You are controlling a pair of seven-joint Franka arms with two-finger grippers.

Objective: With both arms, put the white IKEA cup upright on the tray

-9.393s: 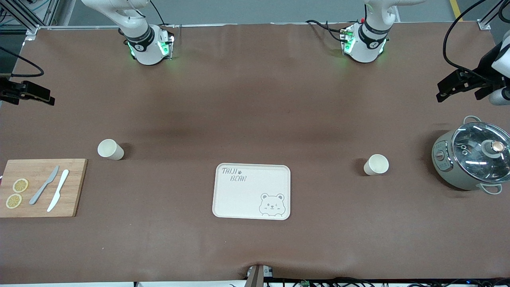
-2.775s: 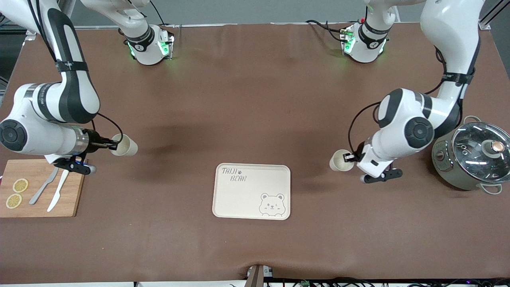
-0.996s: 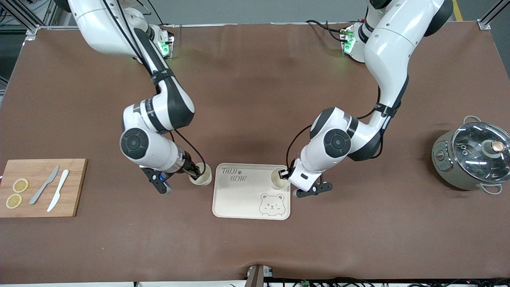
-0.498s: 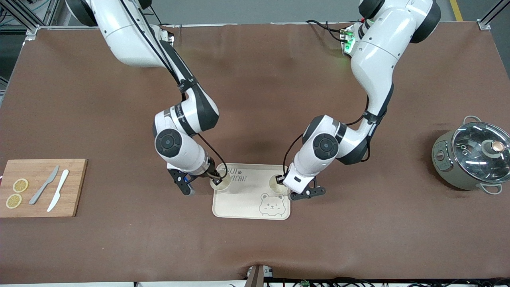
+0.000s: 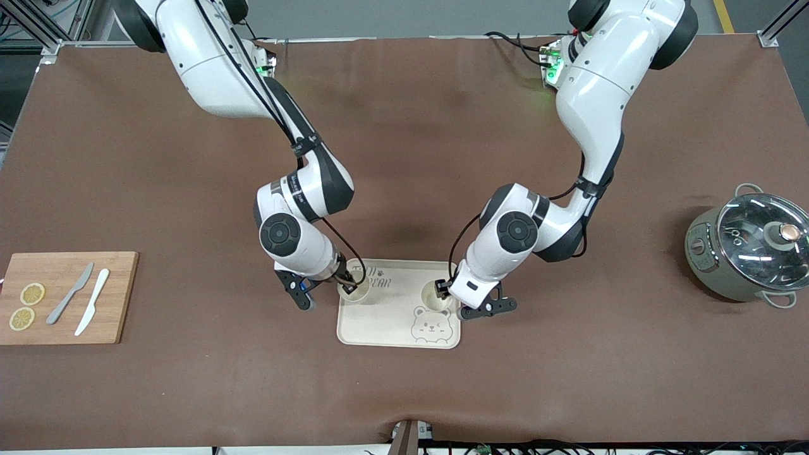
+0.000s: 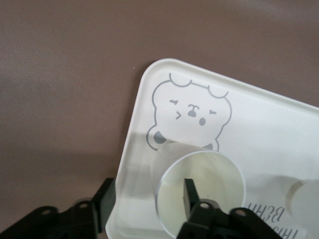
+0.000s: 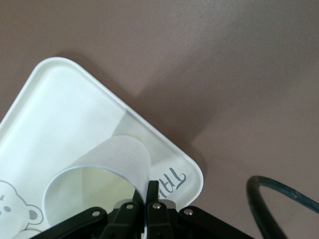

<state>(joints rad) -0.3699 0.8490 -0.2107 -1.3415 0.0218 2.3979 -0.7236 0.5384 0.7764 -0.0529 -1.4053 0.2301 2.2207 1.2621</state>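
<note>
The cream tray [image 5: 392,316] lies mid-table. Two white cups stand on it, mouths up. One cup [image 5: 435,298] is above the bear face, toward the left arm's end. My left gripper [image 5: 444,291] is open at it. In the left wrist view one finger [image 6: 188,191] is inside the cup [image 6: 214,174] and the other finger [image 6: 104,199] is outside the cup, at the tray rim. The other cup [image 5: 356,292] stands by the "TAIJI" print. My right gripper [image 5: 344,289] is shut on its wall. In the right wrist view the gripper [image 7: 148,188] pinches the cup's rim [image 7: 99,174].
A wooden cutting board [image 5: 114,297] with two knives and lemon slices lies at the right arm's end. A grey-green pot [image 5: 708,265] with a glass lid stands at the left arm's end. Brown table surrounds the tray.
Both arms carried their cups from the table's ends onto the tray. In the last half second the right gripper's cup moved a little farther in over the tray.
</note>
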